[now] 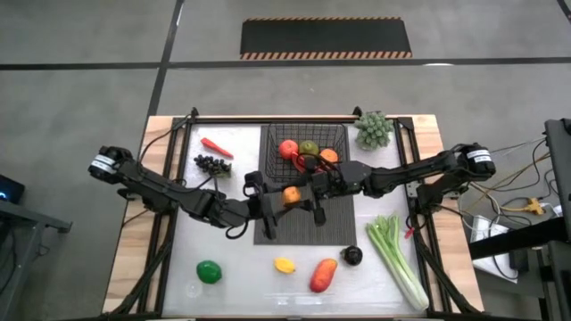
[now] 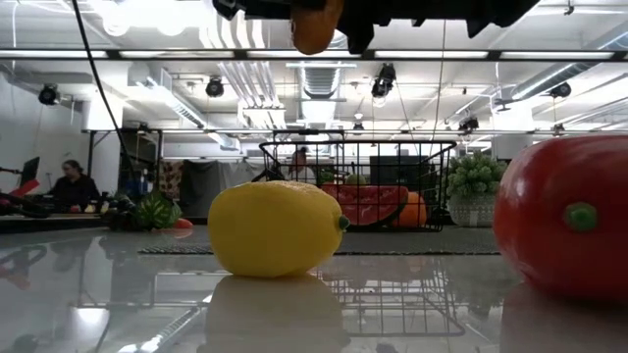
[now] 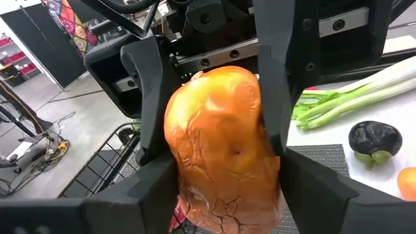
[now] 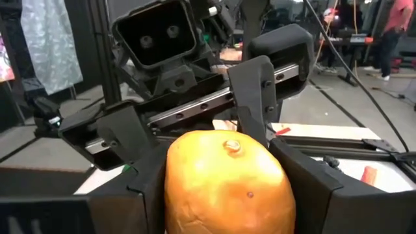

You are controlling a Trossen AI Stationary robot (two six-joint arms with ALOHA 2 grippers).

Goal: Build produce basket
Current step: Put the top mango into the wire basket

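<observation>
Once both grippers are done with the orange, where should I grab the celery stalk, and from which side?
Take the celery stalk across its middle, straight down from above, fingers astride its narrow width: it lies flat and long on the right arm's side of the table. The right gripper and left gripper both clamp the orange.

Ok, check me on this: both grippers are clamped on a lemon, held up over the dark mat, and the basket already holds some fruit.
Not a lemon: it is an orange. The high view shows the lemon lying loose near the table's front edge. The rest stands: left gripper and right gripper hold it over the dark mat, and the basket holds fruit.
</observation>
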